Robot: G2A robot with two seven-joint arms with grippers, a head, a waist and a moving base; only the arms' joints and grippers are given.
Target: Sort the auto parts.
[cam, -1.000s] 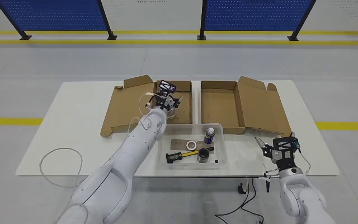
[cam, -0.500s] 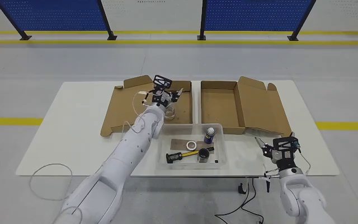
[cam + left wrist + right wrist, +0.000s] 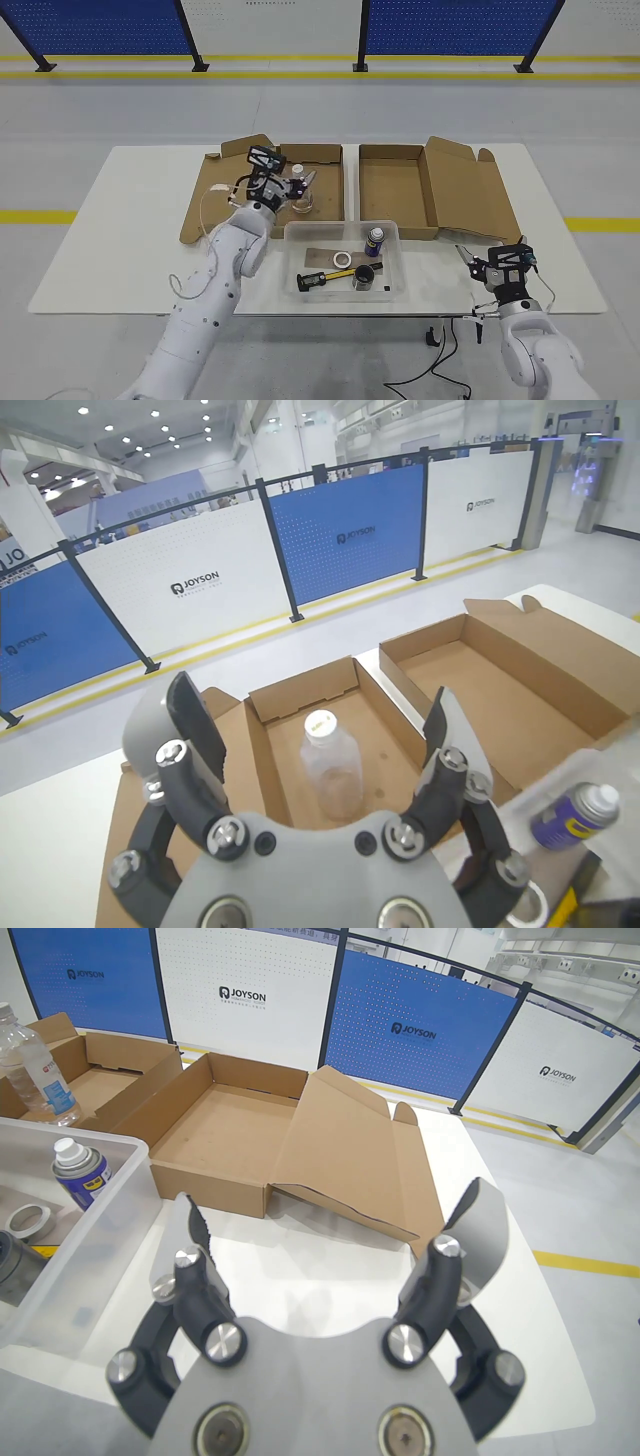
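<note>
Bottle (image 3: pixel 331 770) — just beyond left gripper (image 3: pixel 311 689)

Bottle (image 3: pixel 302 203) in left box (image 3: pixel 328 185), right box (image 3: pixel 393 195) beside, bin (image 3: pixel 400 262) before them.

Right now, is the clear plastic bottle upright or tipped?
Upright: the clear plastic bottle stands in the brown cardboard box, white cap uppermost.

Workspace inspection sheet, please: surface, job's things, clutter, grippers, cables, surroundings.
Surface: white table.
Job's things: bottle upright in left box; right box empty; clear bin holds spray can, ring, yellow-black tool, black cylinder.
Clutter: nothing seen.
Grippers: left gripper open above the left box, near the bottle; right gripper open over the table's near right corner.
Cables: black cables below the table's front edge.
Surroundings: blue and white fence panels, yellow floor lines.
</note>
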